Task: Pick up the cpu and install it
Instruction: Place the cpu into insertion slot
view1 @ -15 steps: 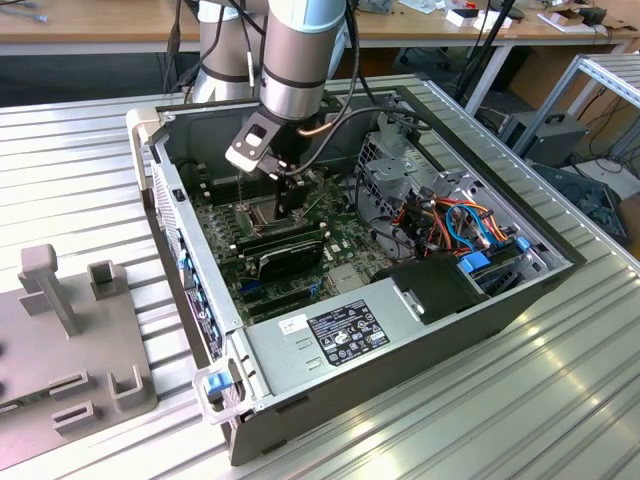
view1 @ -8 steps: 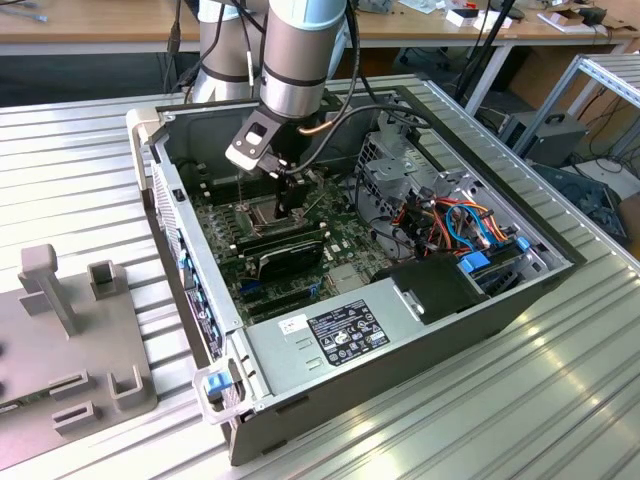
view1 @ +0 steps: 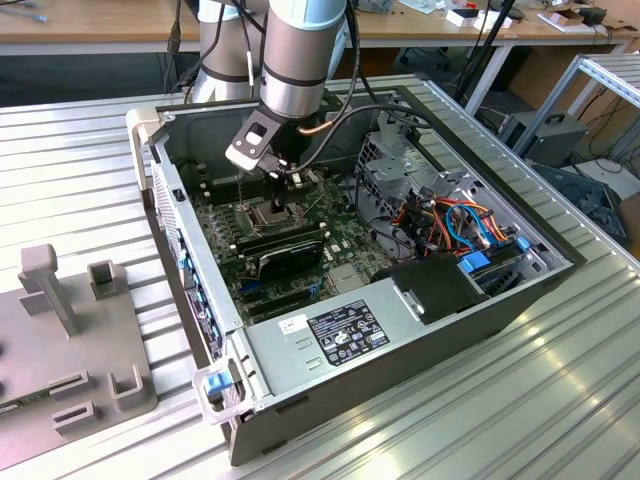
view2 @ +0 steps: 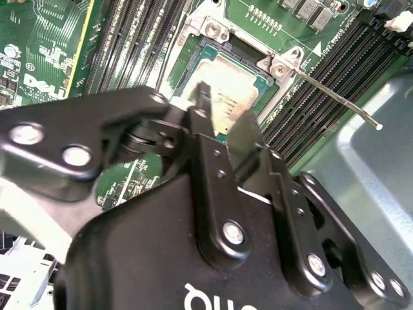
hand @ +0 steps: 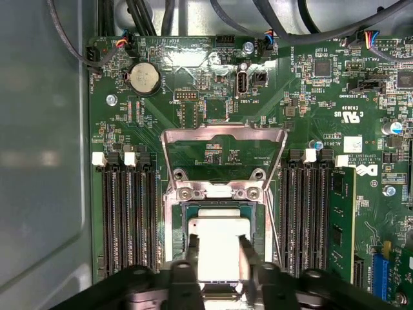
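Note:
The cpu (hand: 219, 240), a flat square chip with a pale metal top, lies within the socket (hand: 222, 192) on the green motherboard. The socket's metal load plate (hand: 222, 134) is swung up and open, and its thin lever (view2: 335, 97) sticks out to the side. My gripper (hand: 218, 244) is straight over the chip, its two black fingers (hand: 191, 248) still closing just above it. The second wrist view shows the cpu (view2: 226, 77) beyond the fingertips of the gripper (view2: 224, 111). In the exterior view the gripper (view1: 290, 186) reaches down into the open computer case, just above the socket (view1: 275, 212).
Black memory slots (hand: 126, 213) flank the socket, with one stick (hand: 340, 213) fitted. A grey power supply box (view1: 340, 330), a drive cage (view1: 400, 165) and coloured cables (view1: 460, 220) crowd the case. A grey fixture (view1: 60, 330) stands on the table at the exterior view's left.

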You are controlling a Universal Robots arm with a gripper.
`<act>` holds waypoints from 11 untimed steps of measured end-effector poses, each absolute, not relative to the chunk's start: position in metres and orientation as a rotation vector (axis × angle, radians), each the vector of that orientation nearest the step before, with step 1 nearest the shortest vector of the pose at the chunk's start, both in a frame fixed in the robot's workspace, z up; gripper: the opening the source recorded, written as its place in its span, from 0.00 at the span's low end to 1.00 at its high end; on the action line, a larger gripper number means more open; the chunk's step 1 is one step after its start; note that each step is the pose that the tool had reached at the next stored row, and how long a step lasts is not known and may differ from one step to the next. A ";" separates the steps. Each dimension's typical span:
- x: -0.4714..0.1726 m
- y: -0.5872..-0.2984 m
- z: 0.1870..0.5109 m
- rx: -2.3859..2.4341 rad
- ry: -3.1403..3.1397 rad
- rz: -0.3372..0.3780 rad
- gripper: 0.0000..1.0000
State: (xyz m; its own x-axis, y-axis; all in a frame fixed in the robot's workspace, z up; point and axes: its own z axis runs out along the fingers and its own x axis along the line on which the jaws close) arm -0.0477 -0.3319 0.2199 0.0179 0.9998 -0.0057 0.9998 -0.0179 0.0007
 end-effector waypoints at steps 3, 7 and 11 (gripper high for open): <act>-0.048 -0.332 0.220 2.238 2.198 -0.006 0.24; -0.048 -0.332 0.220 2.238 2.198 -0.007 0.11; -0.048 -0.332 0.218 2.236 2.198 -0.006 0.11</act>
State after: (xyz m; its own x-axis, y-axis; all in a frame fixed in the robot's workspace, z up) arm -0.0484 -0.3319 0.2179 0.0170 0.9998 -0.0067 0.9999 -0.0170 0.0014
